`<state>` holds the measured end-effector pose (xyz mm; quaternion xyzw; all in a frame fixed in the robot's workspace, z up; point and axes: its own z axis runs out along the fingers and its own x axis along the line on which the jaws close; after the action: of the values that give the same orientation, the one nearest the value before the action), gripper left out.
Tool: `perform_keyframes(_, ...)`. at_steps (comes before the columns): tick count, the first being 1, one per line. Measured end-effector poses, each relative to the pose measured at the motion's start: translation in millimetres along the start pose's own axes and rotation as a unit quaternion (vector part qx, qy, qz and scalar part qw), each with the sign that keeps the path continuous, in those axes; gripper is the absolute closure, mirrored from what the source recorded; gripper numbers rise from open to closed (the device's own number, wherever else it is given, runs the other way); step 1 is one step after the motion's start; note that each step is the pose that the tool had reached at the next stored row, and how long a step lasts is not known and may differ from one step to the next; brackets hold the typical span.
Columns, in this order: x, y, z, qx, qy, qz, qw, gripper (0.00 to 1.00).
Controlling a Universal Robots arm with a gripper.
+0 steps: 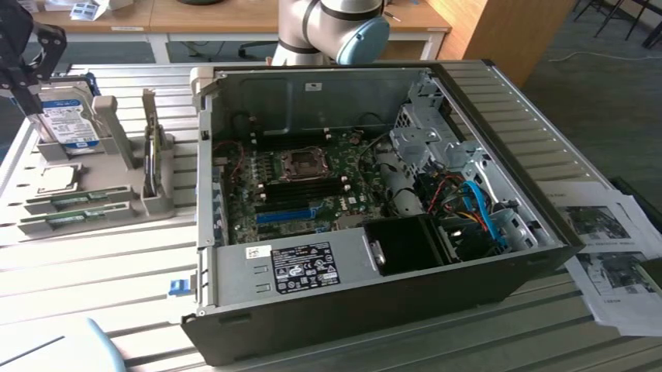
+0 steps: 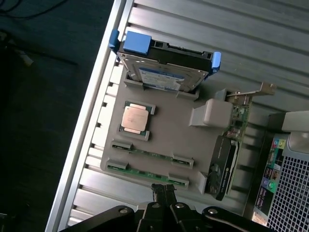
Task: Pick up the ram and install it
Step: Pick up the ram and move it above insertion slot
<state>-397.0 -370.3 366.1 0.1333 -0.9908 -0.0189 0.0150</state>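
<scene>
The task is at its start, in my judgement: nothing is picked up and nothing installed. The gripper (image 2: 162, 187) hangs over the grey holder tray (image 2: 166, 130) with its fingers pressed together and nothing between them. Its tips are still high above the ram (image 2: 145, 173), which stands on its long edge in its clips on the tray. A second ram stick (image 2: 152, 153) stands parallel just beside it. In the exterior view the tray sits on the slatted table (image 1: 104, 271) at nine o'clock from the open computer case (image 1: 486, 279), well apart from the motherboard (image 1: 300, 186). There I see no green stick standing in the dark slots, so lifting, carrying and seating all remain. By count: two ram sticks, one square silver processor chip (image 2: 134, 118), one hard drive (image 2: 164, 70) standing on edge, one graphics card (image 2: 224, 159) upright in its slot, one case, one gripper. Printed sheets (image 1: 610, 256) lie at three o'clock from the case, too overlapped to count.
</scene>
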Motion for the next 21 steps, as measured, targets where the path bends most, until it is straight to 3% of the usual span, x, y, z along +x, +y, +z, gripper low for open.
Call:
perform_keyframes(11,0.0,0.0,0.3,0.0010,0.0016,-0.041,0.9992,0.91)
perform_keyframes(21,0.0,0.0,0.4,0.0021,0.0035,-0.084,0.9964,0.91)
